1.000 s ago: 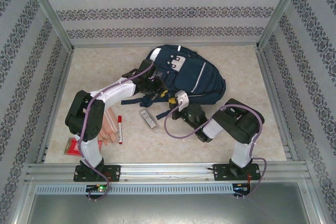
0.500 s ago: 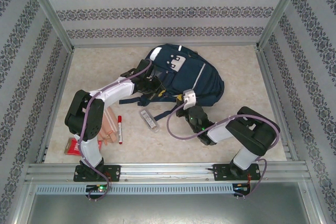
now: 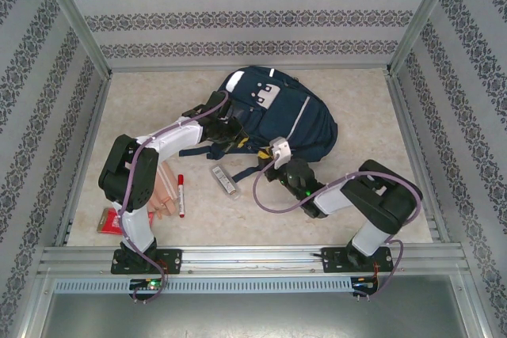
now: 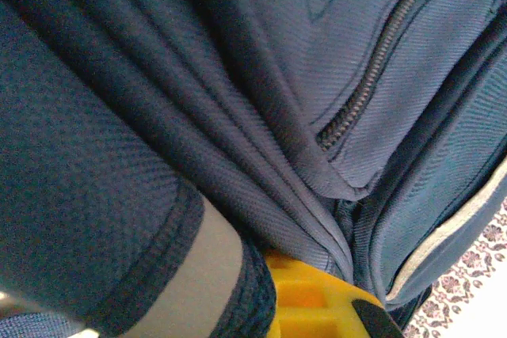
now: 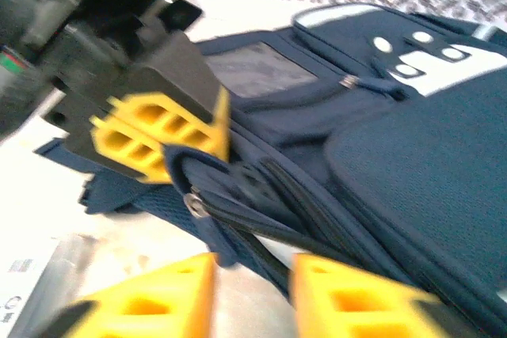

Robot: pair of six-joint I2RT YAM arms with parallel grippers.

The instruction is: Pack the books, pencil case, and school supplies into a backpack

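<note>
The navy backpack (image 3: 281, 112) lies on the table with its front pocket up. My left gripper (image 3: 231, 137) is shut on the fabric at its lower-left edge. The left wrist view shows folds of that fabric over a yellow finger (image 4: 317, 306). My right gripper (image 3: 269, 162) is at the backpack's near edge, and its yellow fingers (image 5: 150, 302) stand open with nothing between them. A dark strap (image 5: 238, 231) lies just ahead of them. The clear pencil case (image 3: 225, 180) lies between the arms. The red-capped marker (image 3: 181, 195), wood pieces (image 3: 164, 191) and red packet (image 3: 111, 220) lie at the near left. The books are hidden.
Patterned walls with metal posts (image 3: 75, 25) enclose the table on three sides. A purple cable (image 3: 261, 199) loops from the right arm over the table near the pencil case. Bare table (image 3: 372, 108) lies right of the backpack.
My right arm has stayed at the backpack's near edge, and its gripper has opened. The left gripper keeps its hold on the fabric.
</note>
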